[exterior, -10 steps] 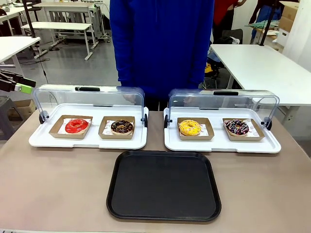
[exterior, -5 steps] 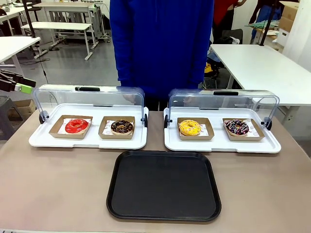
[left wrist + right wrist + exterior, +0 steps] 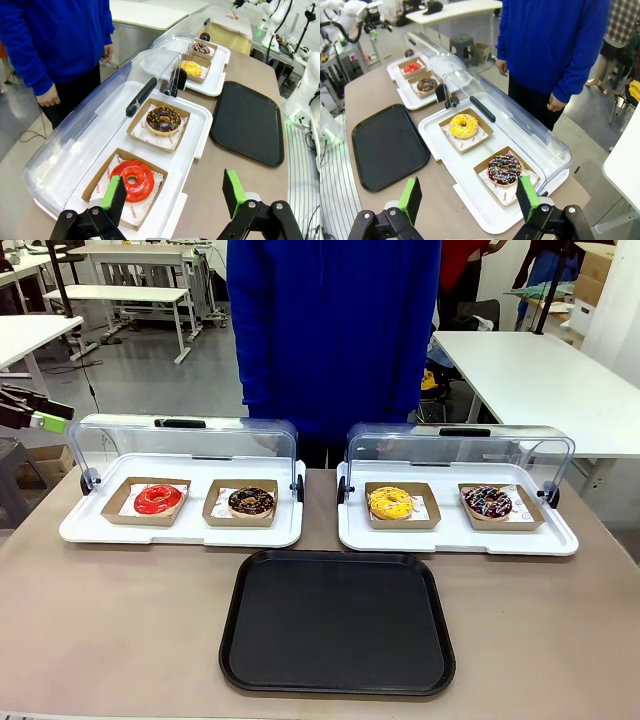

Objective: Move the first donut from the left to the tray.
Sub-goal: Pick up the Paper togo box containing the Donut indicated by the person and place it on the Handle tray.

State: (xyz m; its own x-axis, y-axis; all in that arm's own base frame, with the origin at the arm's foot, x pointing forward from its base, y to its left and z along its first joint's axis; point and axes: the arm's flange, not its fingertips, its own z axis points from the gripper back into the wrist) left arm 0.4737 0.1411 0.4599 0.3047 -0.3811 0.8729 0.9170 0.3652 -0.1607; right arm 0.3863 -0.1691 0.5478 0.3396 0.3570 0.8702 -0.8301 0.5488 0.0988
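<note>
The red glazed donut [image 3: 158, 499] sits in its cardboard box [image 3: 115, 512] on the left white tray [image 3: 90, 530], behind the black tray [image 3: 338, 625]. Left tool [image 3: 174, 192] and right tool [image 3: 469, 197] gape wide, empty.

front: faces person [image 3: 335, 330] across table [image 3: 120, 640] | left wrist: above red donut [image 3: 133, 178] | right wrist: opposite end | shared: black tray [image 3: 338, 625]

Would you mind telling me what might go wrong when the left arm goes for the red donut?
The red donut looks glossy; the open left tool may smear or squash it. Its shallow cardboard box might lift along. The raised clear lid stands close behind and could be bumped.
</note>
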